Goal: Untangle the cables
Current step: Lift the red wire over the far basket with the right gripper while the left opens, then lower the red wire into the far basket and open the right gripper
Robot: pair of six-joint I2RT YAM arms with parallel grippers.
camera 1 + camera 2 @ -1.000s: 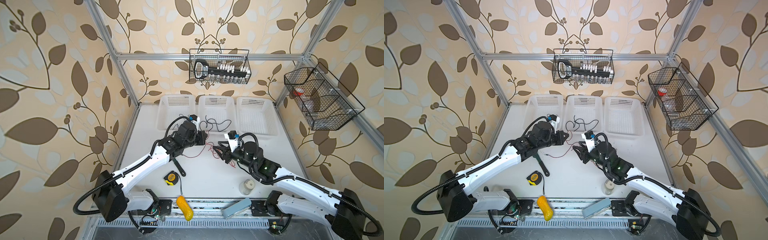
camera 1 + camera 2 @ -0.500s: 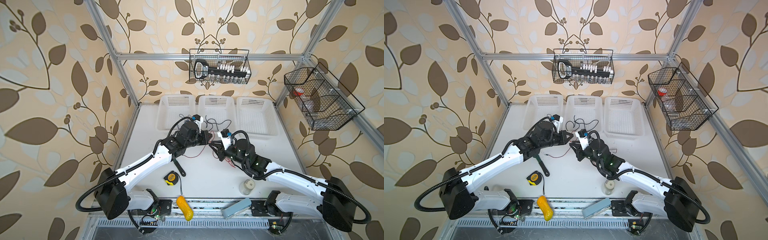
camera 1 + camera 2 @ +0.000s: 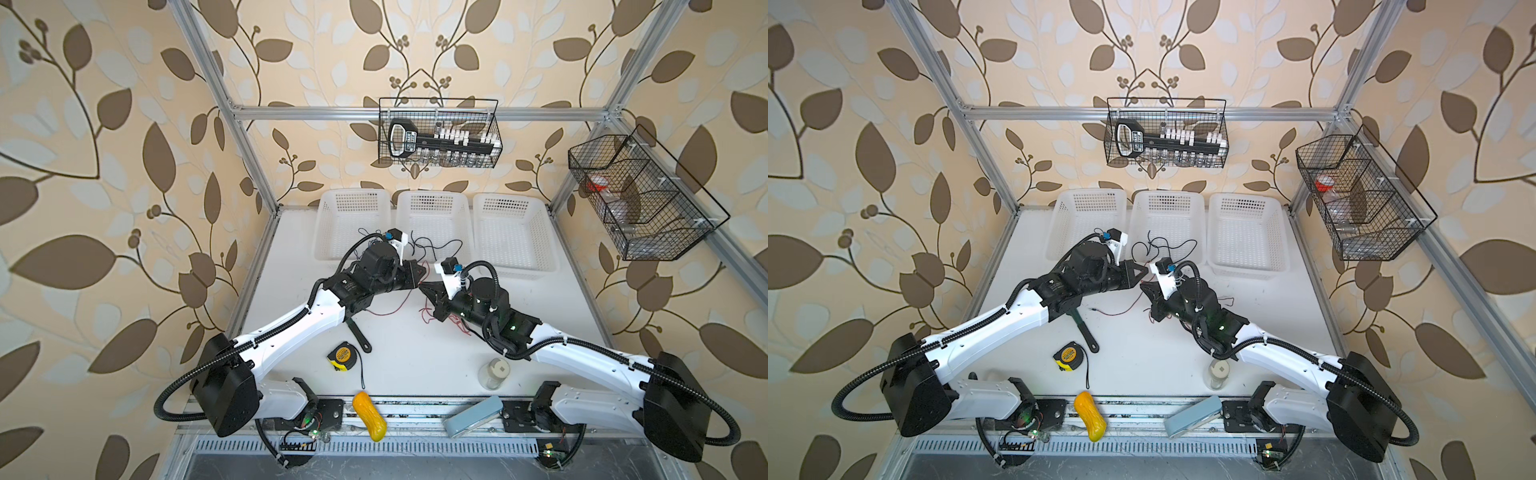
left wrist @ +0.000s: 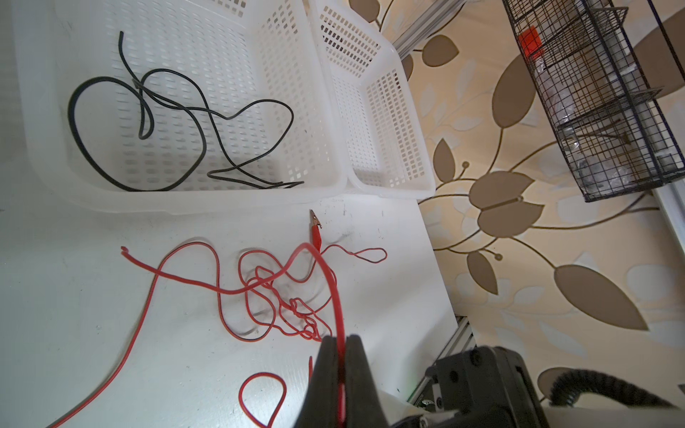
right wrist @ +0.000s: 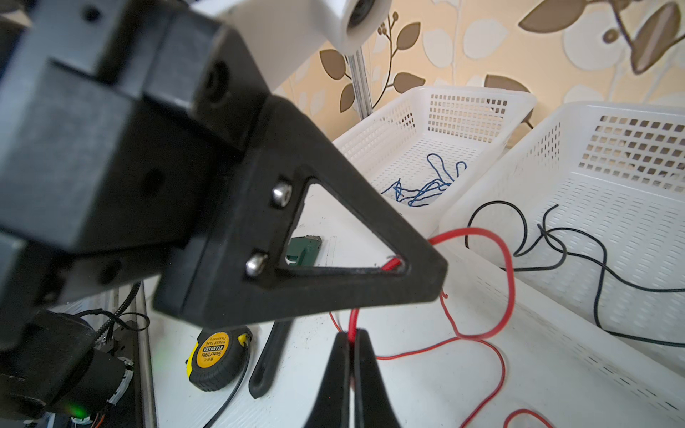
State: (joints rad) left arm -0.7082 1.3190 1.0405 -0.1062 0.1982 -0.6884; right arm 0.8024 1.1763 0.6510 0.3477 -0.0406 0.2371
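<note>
Left tool was clenched on the thicker red cable, holding a loop of it up off the surface. Right tool was pinched shut on what looked like the same cable just below, and the two tips nearly touched in both top views. Gripping so close together probably let them draw the strand apart through the snarl. A thin red wire with a clip end lay knotted on the surface beneath. The black cable sat in the middle basket and the blue cable in the neighbouring basket, seemingly already sorted.
</note>
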